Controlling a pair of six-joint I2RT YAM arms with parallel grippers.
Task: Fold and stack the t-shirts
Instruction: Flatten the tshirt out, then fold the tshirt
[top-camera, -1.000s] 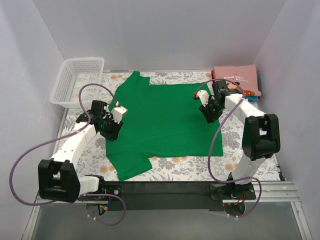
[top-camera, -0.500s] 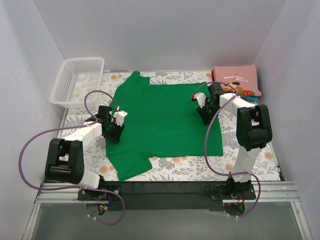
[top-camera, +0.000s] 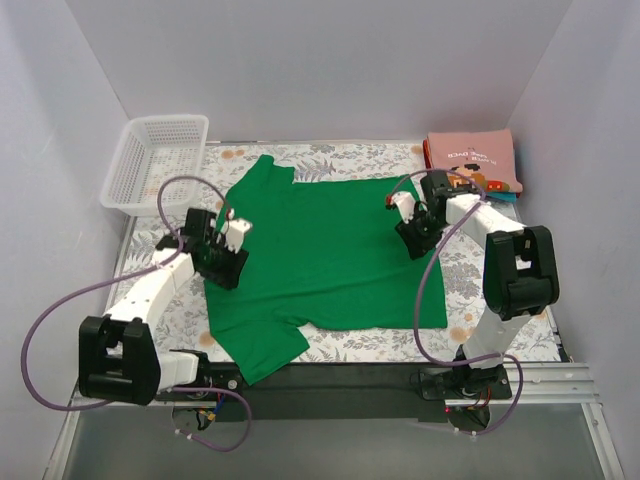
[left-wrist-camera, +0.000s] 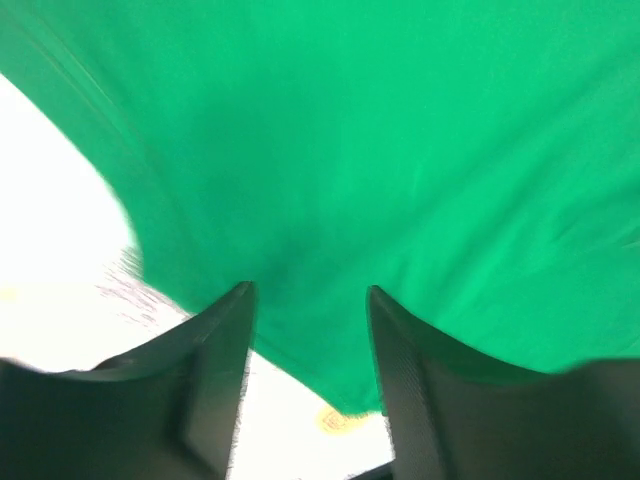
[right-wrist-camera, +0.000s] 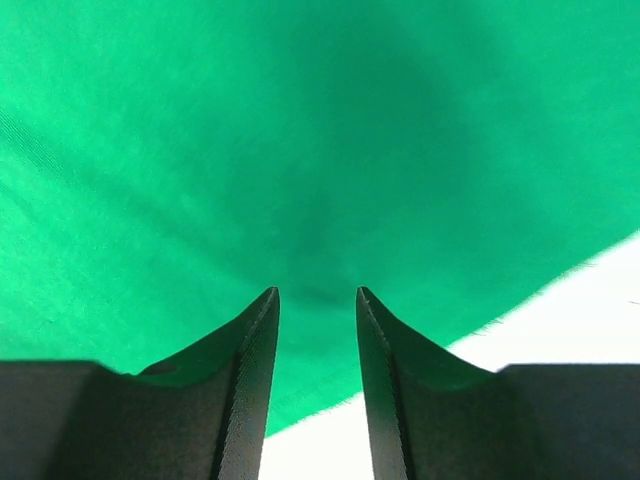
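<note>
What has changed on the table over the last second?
The green t-shirt slid toward the arm bases, and the right gripper drew back with it. Both grippers' jaws stand parted over the cloth; they do not pinch it. The folded pink t-shirt and white basket stayed put.

t-shirts: three, namely one green t-shirt (top-camera: 330, 250) spread flat, one folded pink t-shirt (top-camera: 470, 158) off its far right corner, and one teal t-shirt (top-camera: 508, 197) showing as an edge under the pink
basket (top-camera: 155, 160): one, white, off the green t-shirt's far left corner
arms: two, left arm (top-camera: 150, 290) and right arm (top-camera: 520, 270), flanking the green t-shirt
pincers: two, left pincer (left-wrist-camera: 308, 295) and right pincer (right-wrist-camera: 317, 295), both over the green t-shirt
bench (top-camera: 475, 305): one, flower-patterned, under the green t-shirt
</note>
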